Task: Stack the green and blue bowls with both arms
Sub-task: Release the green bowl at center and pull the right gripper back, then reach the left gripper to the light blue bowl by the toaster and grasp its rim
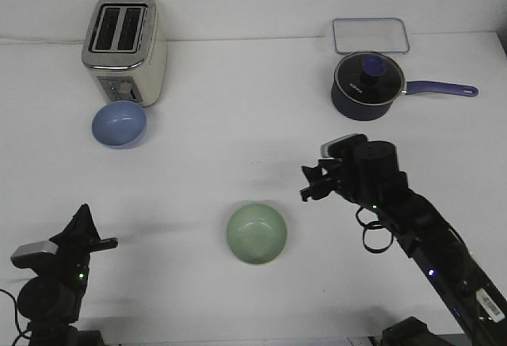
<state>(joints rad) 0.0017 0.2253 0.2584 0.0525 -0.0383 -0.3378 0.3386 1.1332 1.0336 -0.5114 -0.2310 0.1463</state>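
The pale green bowl sits upright and empty at the near middle of the white table. The light blue bowl sits upright at the far left, right in front of the toaster. My right gripper hovers to the right of the green bowl and a little farther back, apart from it. Its fingers are spread and hold nothing. My left gripper is raised at the near left corner, far from both bowls. Its fingers are dark and seen end-on, so I cannot tell how they stand.
A cream and silver toaster stands at the back left. A dark navy saucepan with a glass lid and a handle pointing right sits at the back right. A clear rectangular container lies behind it.
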